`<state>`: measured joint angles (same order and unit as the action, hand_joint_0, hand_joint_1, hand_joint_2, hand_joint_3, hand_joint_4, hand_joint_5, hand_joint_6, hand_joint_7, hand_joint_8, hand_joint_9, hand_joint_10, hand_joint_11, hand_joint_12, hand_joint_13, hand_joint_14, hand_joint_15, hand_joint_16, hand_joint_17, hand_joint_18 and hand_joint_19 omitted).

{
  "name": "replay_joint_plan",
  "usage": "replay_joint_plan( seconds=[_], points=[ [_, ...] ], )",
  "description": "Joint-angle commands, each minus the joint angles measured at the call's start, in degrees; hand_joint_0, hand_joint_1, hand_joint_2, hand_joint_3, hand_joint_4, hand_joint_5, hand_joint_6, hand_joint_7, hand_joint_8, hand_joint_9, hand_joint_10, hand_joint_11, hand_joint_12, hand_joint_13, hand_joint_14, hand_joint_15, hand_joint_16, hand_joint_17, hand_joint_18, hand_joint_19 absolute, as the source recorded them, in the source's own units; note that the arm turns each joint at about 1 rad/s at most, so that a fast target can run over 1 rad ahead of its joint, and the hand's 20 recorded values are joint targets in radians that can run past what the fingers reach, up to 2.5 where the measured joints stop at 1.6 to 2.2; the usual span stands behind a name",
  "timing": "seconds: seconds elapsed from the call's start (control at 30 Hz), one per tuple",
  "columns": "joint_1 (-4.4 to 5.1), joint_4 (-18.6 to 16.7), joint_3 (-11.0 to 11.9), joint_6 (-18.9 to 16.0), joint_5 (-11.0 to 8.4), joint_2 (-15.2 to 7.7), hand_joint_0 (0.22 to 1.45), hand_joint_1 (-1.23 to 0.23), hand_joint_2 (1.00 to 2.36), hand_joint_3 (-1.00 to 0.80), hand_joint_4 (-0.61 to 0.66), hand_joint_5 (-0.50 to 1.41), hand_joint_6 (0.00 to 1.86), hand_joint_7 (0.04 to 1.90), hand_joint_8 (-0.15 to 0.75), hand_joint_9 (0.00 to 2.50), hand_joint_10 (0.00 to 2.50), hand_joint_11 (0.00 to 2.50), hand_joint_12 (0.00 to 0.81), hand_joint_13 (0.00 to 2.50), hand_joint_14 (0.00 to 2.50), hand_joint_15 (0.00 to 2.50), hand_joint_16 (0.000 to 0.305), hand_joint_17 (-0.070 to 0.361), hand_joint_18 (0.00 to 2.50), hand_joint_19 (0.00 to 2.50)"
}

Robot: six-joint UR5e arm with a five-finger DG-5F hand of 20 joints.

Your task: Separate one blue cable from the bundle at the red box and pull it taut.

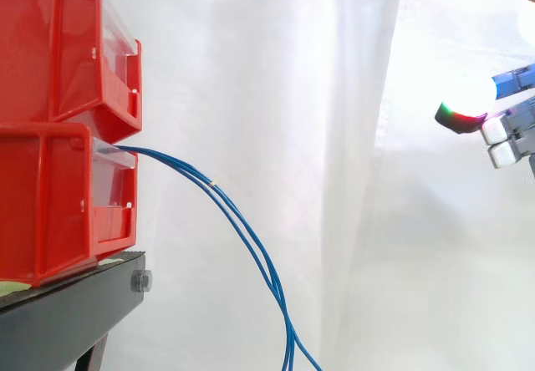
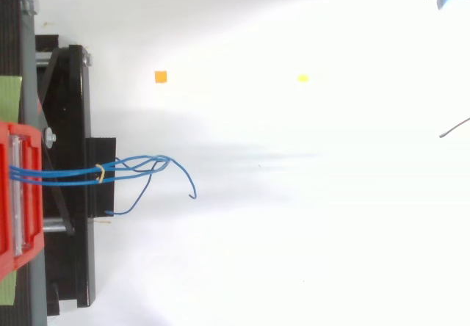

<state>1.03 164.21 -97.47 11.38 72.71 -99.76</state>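
Cables (image 1: 213, 185) — seemingly well apart from hand (image 1: 506, 129)

You've got red bins (image 1: 58, 137), a black stand (image 1: 67, 317), blue cables (image 1: 194, 175) with what looks like a yellow band (image 2: 100, 172), a white curtain (image 1: 276, 95), and the hand (image 1: 468, 97) glowing white, edged green and red.

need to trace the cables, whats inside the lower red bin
The blue cables run out of the lower red bin through its front. Their ends inside, and anything else in there, are hidden by the bin's red wall.
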Motion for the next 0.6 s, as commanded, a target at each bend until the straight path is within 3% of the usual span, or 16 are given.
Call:
replay_joint_plan(
  seconds=[0.0,0.13,0.23,0.3,0.37,0.43,0.57],
  points=[
    [-0.06,0.1,0.0,-0.2,0.06,0.0,0.53,-0.54,1.00,-0.50,0.22,-0.22,0.50,0.80,0.343,0.60,0.01,0.52,0.412,0.52,0.01,0.43,0.053,0.118,0.56,0.59],
    [0.12,0.5,0.0,0.8,-0.56,-0.2,0.52,-0.53,1.00,-0.50,0.23,-0.22,0.50,0.80,0.345,0.59,0.01,0.51,0.413,0.50,0.01,0.42,0.053,0.120,0.53,0.59],
    [0.56,-0.3,0.0,3.0,-2.05,-0.3,0.52,-0.52,1.00,-0.50,0.23,-0.22,0.50,0.80,0.345,0.59,0.01,0.51,0.413,0.50,0.01,0.42,0.053,0.120,0.53,0.59],
    [1.35,-3.3,0.2,7.3,-5.48,-1.4,0.52,-0.51,1.00,-0.50,0.23,-0.22,0.50,0.80,0.346,0.59,0.01,0.51,0.412,0.50,0.01,0.41,0.053,0.120,0.53,0.59],
    [1.70,-5.0,0.4,9.1,-6.80,-2.2,0.52,-0.51,1.00,-0.50,0.23,-0.22,0.50,0.80,0.345,0.59,0.01,0.50,0.411,0.50,0.01,0.42,0.053,0.120,0.53,0.59],
    [2.49,-8.4,0.6,10.3,-7.15,-4.2,0.52,-0.51,1.00,-0.50,0.23,-0.22,0.50,0.80,0.347,0.59,0.01,0.51,0.412,0.50,0.01,0.42,0.054,0.121,0.52,0.58],
    [3.72,-9.6,3.5,11.2,-7.41,-6.2,0.52,-0.59,1.00,-0.50,0.23,-0.21,0.50,0.80,0.345,0.59,0.01,0.51,0.414,0.50,0.01,0.42,0.053,0.120,0.52,0.58]
  ],
)
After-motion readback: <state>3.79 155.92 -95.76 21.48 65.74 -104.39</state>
